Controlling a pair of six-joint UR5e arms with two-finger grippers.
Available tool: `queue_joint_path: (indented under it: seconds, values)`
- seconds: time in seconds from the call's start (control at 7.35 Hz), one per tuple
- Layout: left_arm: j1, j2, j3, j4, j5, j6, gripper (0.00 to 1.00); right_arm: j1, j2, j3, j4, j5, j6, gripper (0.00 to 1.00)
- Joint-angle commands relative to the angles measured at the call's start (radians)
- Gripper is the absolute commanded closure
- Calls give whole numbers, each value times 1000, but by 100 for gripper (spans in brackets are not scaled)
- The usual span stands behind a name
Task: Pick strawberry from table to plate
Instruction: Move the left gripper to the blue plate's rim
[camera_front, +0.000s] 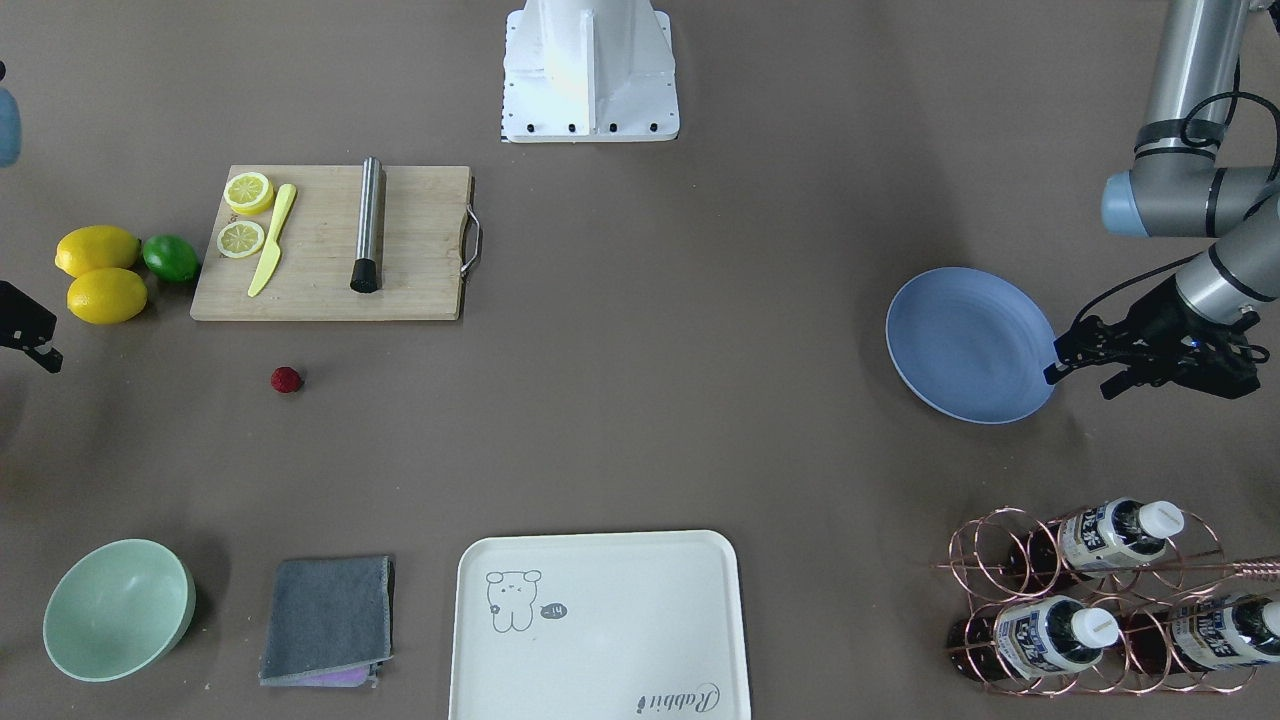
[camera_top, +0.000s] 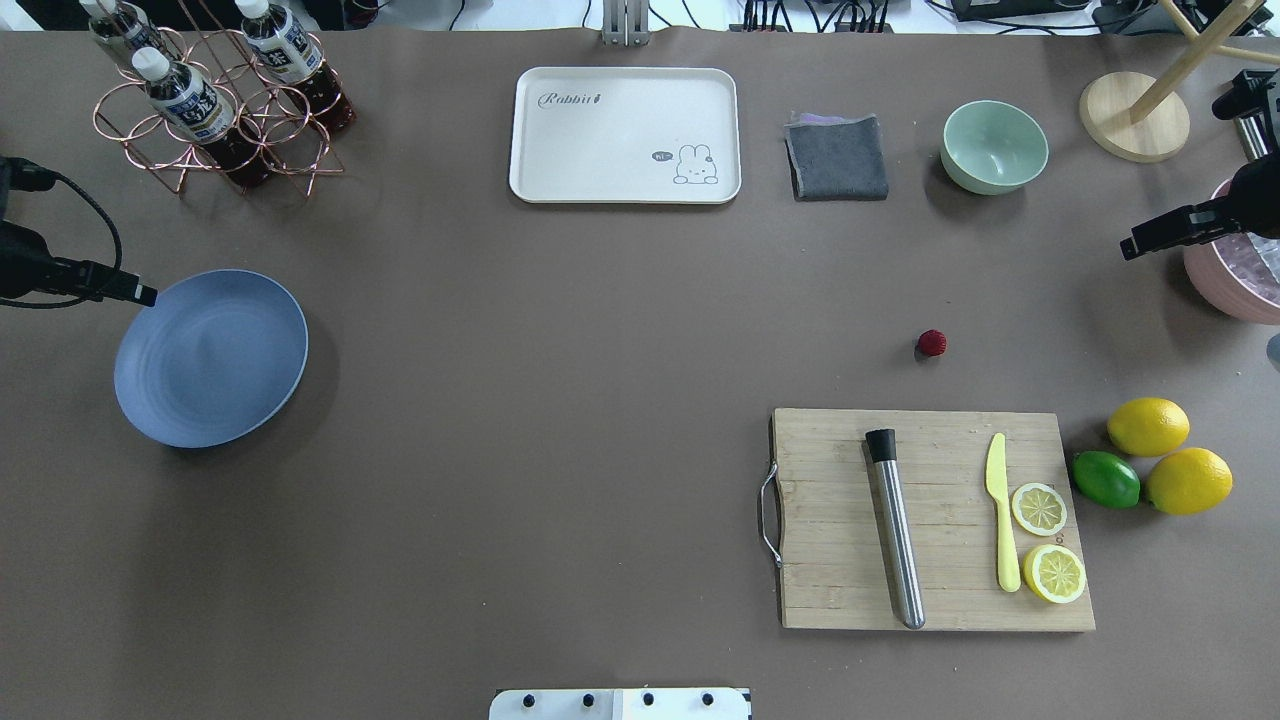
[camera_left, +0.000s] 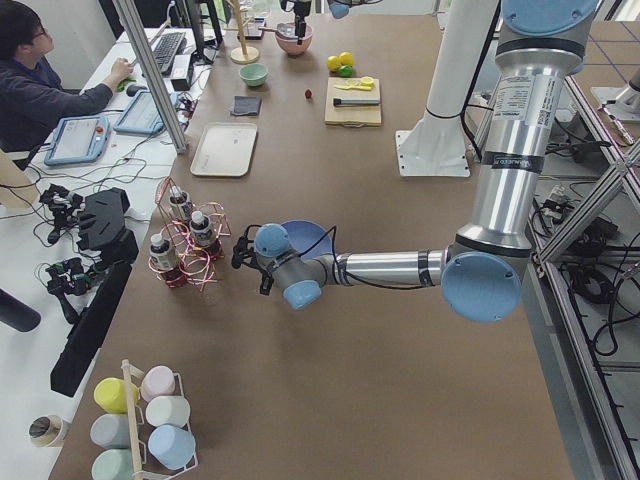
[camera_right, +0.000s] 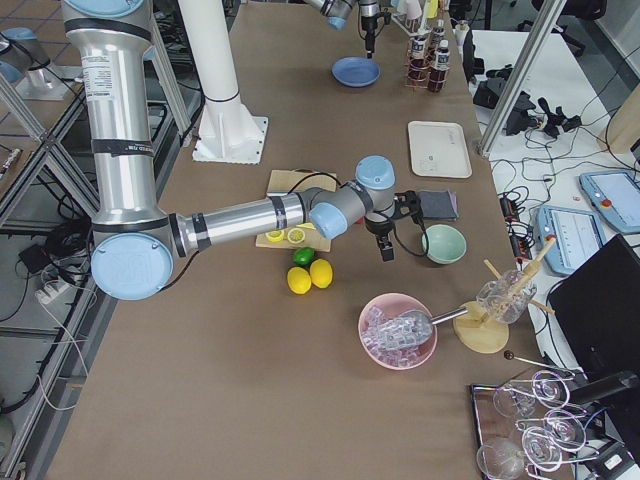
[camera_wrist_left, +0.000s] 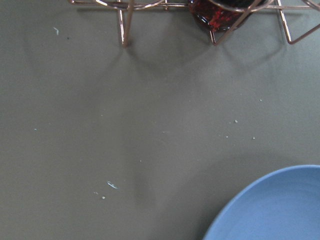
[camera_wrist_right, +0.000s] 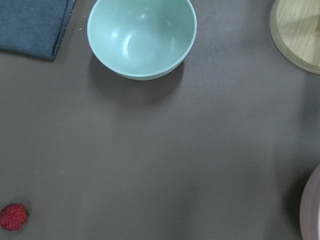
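Observation:
The strawberry, small and dark red, lies alone on the bare table just beyond the cutting board; it also shows in the bottom left corner of the right wrist view. The blue plate rests empty on the far side of the table from the berry. My left gripper hovers at the plate's outer rim, open and holding nothing. My right gripper hangs open and empty near the table's right end, between the mint bowl and the pink bowl, well apart from the strawberry.
A wooden cutting board carries a steel rod, a yellow knife and lemon slices; two lemons and a lime lie beside it. Mint bowl, grey cloth, cream tray, bottle rack, pink bowl.

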Motion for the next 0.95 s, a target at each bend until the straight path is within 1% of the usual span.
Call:
queue_joint_path:
  seconds: [0.0, 0.14, 0.27, 0.41, 0.54, 0.68, 0.82]
  values:
    - [3, 31, 3, -37, -7, -5, 26, -3, 3, -1, -1, -2, 1, 0]
    - [43, 41, 3, -71, -1, -31, 26, -4, 3, -1, -1, -4, 1, 0]
    - [86, 41, 4, -118, 4, -101, 29, -4, 3, -2, -1, -10, -1, 0]
    - [88, 41, 1, -132, 4, -123, 34, -4, 11, -7, -1, -13, -2, 0]
    - [88, 41, -3, -133, 2, -127, 69, -6, 11, -10, -1, -13, -4, 0]
    - [88, 41, -8, -134, -2, -127, 100, -6, 11, -10, -1, -13, -4, 0]
    - [88, 40, -9, -134, -5, -127, 100, -6, 11, -10, -1, -13, -2, 0]
